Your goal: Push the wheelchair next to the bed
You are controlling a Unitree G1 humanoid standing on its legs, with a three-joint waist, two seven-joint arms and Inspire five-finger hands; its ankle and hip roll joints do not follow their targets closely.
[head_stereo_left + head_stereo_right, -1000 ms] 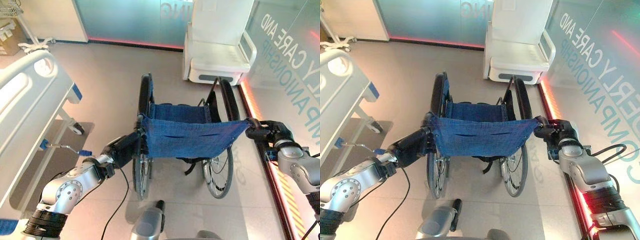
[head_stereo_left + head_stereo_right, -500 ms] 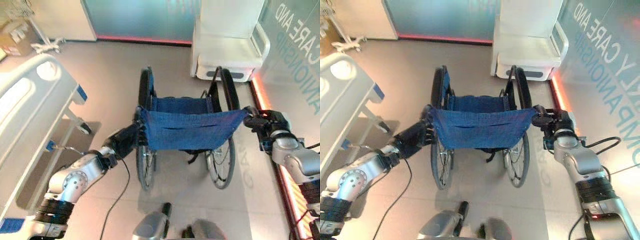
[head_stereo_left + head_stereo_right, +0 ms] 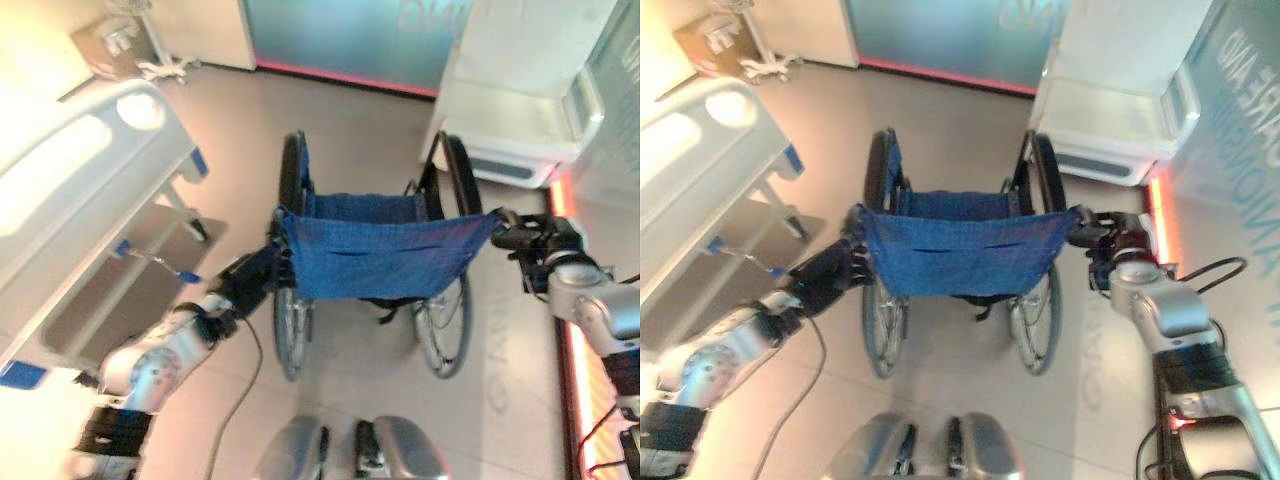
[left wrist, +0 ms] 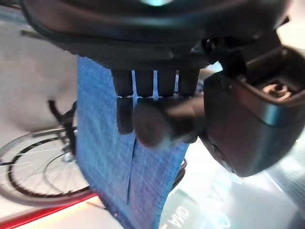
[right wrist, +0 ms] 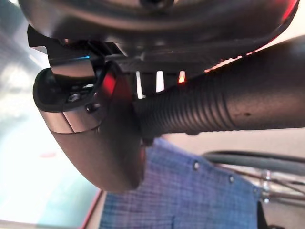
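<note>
Wheelchair point(image 3: 370, 270) stands mid-floor, right of the bed point(image 3: 70, 210), well apart. Left hand point(image 3: 250, 283) and right hand point(image 3: 530, 238) have fingers wrapped round the rear push grips. Likely rolls easily on big wheels, stiff frame, soft sling back; the grips are the right hold.

Wheelchair point(image 3: 375, 265): centre of the floor, directly ahead, backrest toward the robot, seat facing away.
Left hand point(image 3: 250, 283): at the wheelchair's left rear push handle.
Right hand point(image 3: 535, 240): at the right rear push handle point(image 5: 224, 107).
Bed point(image 3: 75, 190): left of the wheelchair, apart from it, running along the left side.
Armchair point(image 3: 520, 130): beyond the wheelchair, to the right, near its right wheel.
Box point(image 3: 710, 40): far left corner, behind the bed.
</note>
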